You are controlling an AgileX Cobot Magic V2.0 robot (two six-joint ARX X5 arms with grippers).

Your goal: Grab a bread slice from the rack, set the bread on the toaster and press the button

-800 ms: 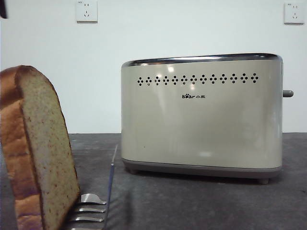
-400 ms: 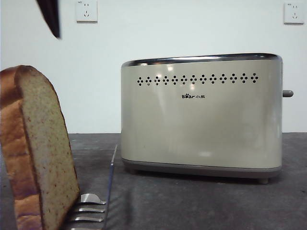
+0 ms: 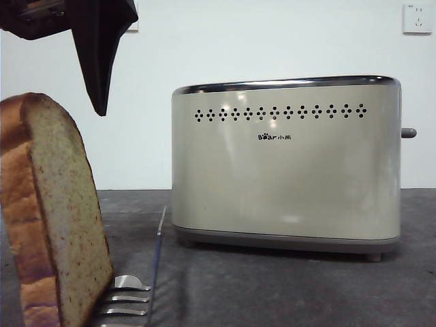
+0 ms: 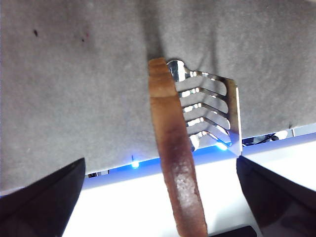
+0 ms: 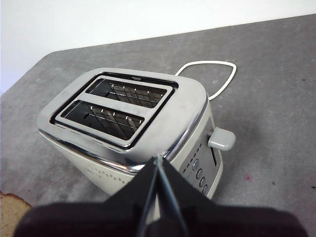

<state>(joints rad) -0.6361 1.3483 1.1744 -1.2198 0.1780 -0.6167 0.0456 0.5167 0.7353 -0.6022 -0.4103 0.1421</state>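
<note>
Where the grey desk (image 3: 286,293) carries the items: slice of bread (image 3: 51,218), one, upright in the rack (image 3: 129,298), leaning slightly, speckled crumb facing the toaster, brown crust outward; rack, shiny metal, low, its curved prongs showing beside the slice, near the desk's front edge; toaster (image 3: 286,163), cream, chrome-rimmed, standing apart from the rack toward the desk's back edge, both slots bare, dotted vents and black logo on its long side; button (image 3: 409,133), grey stub, projecting from the toaster's narrow end, raised; white cord (image 5: 207,74), looped on the desk behind the toaster; wall socket (image 3: 417,18), white, on the wall above.

Left hand (image 4: 158,197): directly above the slice, jaws spread wide, one to each side of the crust, not touching it; black jaw tip hanging just above the slice in the front view.

Right hand (image 5: 158,170): jaws pressed together, holding nothing, poised above the toaster's button end.
</note>
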